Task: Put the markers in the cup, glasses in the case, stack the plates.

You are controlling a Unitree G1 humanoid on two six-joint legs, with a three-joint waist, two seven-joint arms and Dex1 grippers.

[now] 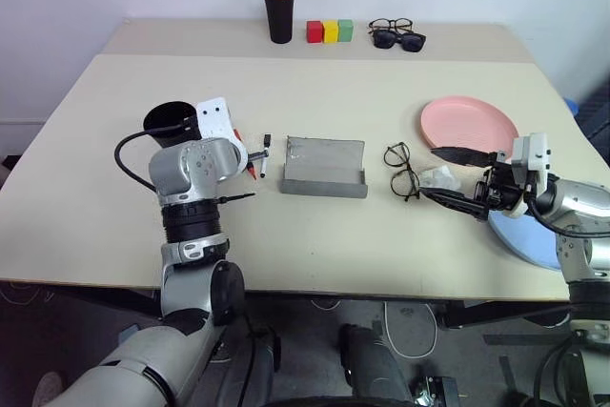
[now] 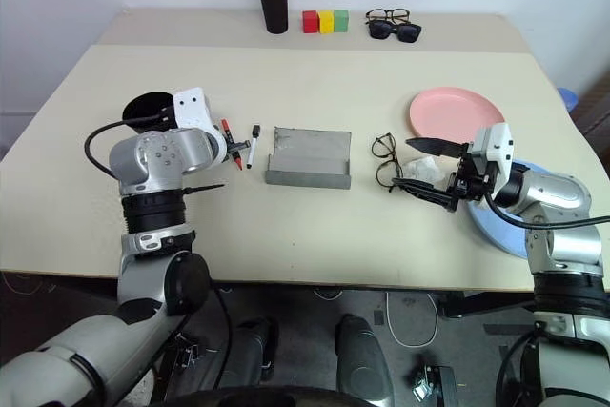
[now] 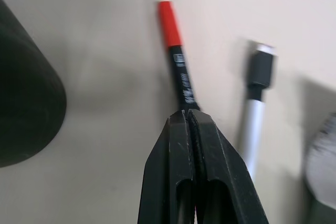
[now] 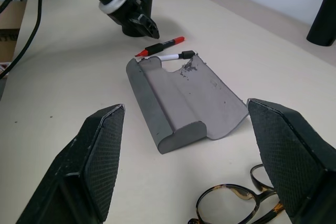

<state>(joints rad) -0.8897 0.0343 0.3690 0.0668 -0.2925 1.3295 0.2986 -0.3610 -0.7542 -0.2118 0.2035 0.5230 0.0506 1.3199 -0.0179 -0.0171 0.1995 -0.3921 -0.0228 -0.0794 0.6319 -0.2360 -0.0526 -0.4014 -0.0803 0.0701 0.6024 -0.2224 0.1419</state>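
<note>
- With the left gripper (image 3: pixel 191 116) shut just above the red marker (image 3: pixel 177 59) beside the cup (image 1: pixel 171 121), a thin end-grip could let it swing.
- Right gripper (image 4: pixel 184 166) gapes wide near the glasses (image 1: pixel 401 170).

The case (image 1: pixel 324 167) lies open mid-surface; just to its left lie the markers (image 2: pixel 240 147), and further left stands the cup (image 1: pixel 170 124); just right of the case sit the glasses (image 1: pixel 401 170); further right the plates (image 1: pixel 469 124), apart; behind the case stand three blocks (image 1: pixel 330 31).
</note>
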